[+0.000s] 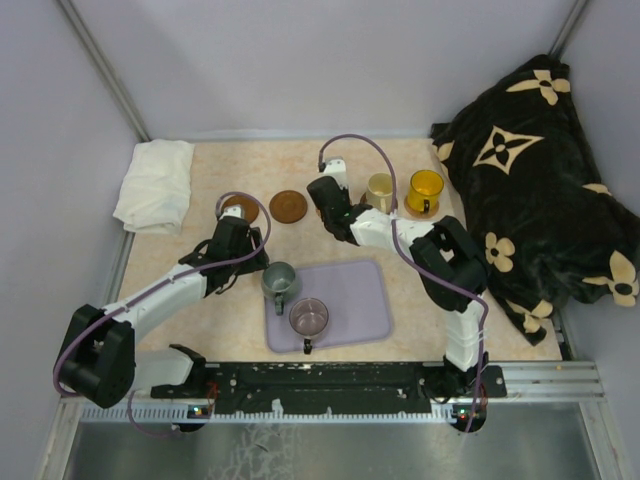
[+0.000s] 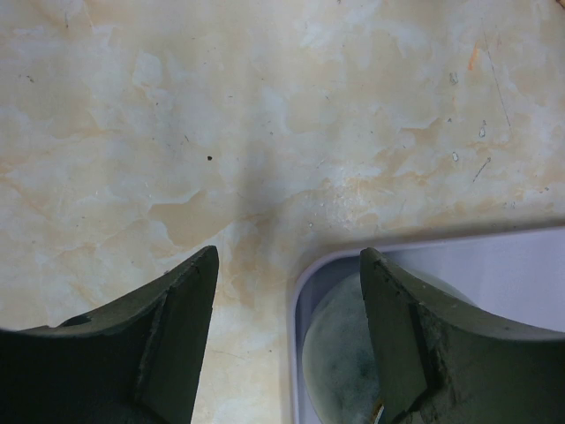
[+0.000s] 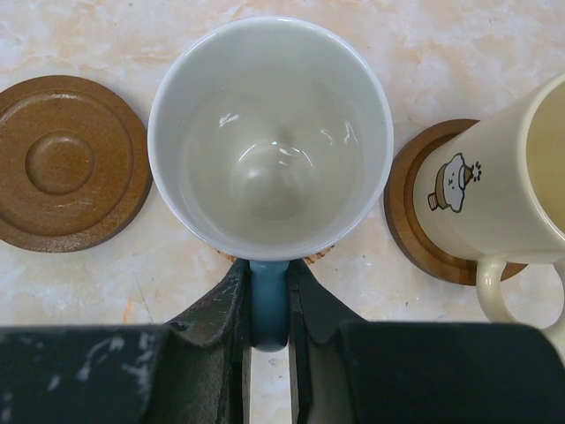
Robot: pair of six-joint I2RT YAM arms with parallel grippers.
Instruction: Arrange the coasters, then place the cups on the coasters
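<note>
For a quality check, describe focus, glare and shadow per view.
Top external: even, soft light, no harsh shadows. Left wrist: table sharp, left gripper blurred, a faint shadow ahead of it. Right wrist: small glare spots inside the white cup; right gripper dark, soft.

No readable text anywhere. Only signs: a small cartoon animal print on the cream cup [image 3: 494, 199], and tan flower and four-point star motifs on the black blanket [image 1: 540, 215].

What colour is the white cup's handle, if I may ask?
The handle is blue, clearest in the right wrist view.
</note>
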